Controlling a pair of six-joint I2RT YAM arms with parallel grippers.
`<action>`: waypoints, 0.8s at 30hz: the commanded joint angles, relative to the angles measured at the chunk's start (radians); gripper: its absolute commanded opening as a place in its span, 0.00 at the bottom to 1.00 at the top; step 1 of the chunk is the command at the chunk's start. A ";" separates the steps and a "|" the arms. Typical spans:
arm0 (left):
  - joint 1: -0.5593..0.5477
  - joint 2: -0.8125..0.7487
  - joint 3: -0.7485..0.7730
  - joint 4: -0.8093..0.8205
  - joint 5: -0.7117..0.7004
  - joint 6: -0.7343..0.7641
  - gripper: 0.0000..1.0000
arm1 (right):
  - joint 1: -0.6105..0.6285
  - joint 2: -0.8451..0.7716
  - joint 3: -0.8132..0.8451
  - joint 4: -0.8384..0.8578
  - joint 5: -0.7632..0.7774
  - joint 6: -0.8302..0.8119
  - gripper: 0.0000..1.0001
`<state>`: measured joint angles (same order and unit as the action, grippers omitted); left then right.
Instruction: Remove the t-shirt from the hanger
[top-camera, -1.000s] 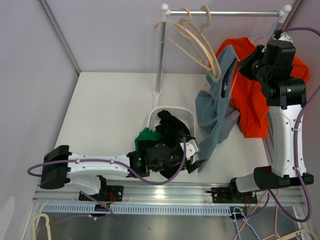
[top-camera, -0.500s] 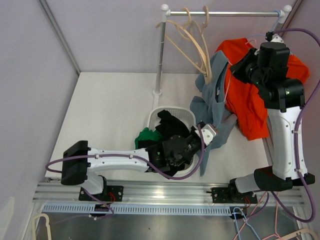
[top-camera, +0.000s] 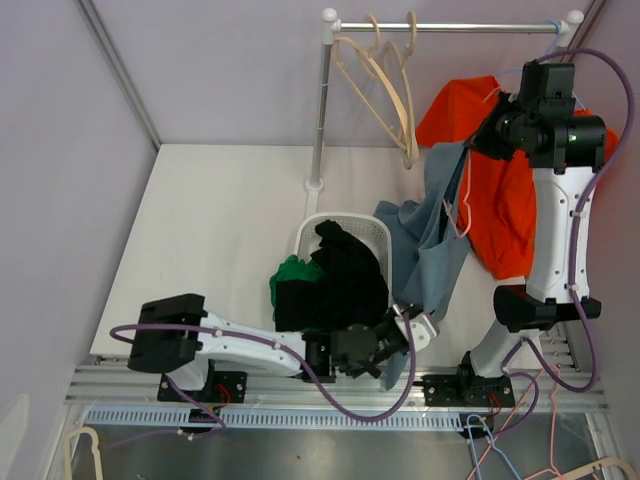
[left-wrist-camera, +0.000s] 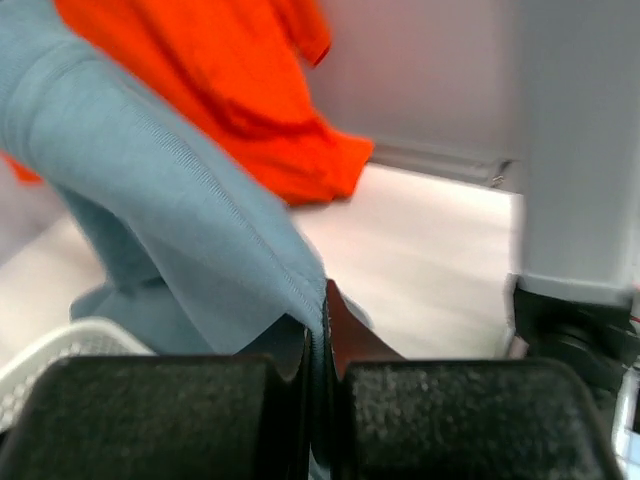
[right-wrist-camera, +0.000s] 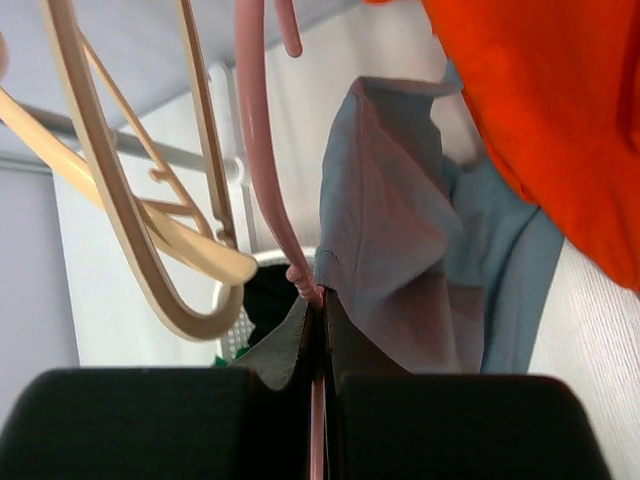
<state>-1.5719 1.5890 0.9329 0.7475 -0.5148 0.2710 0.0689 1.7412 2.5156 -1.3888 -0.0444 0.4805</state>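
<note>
The right gripper (right-wrist-camera: 322, 312) is clamped on a thin pink hanger (right-wrist-camera: 258, 150) that rises up the frame. The grey-blue t-shirt (right-wrist-camera: 400, 230) hangs just right of it, with an orange garment (right-wrist-camera: 540, 110) beyond. Beige hangers (right-wrist-camera: 130, 225) curve at the left.

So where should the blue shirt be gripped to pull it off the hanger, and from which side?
Grip the blue shirt by its lower hem, coming from the near side. The hem hangs loose at the near end, where the left fingers pinch it; the right fingers pinch the pink hanger above.
</note>
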 joint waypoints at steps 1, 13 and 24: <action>0.061 0.043 0.161 -0.197 -0.160 -0.207 0.01 | 0.051 -0.179 -0.085 0.040 -0.036 -0.046 0.00; 0.452 0.074 0.891 -1.120 0.224 -0.535 0.01 | 0.126 -0.580 -0.487 0.278 0.208 -0.115 0.00; 0.451 -0.009 1.311 -1.225 0.484 -0.337 0.01 | 0.123 -0.500 -0.612 0.571 0.330 -0.163 0.00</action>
<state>-1.1202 1.6661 2.1407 -0.5064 -0.1238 -0.1467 0.1944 1.2091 1.8835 -0.9535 0.2424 0.3450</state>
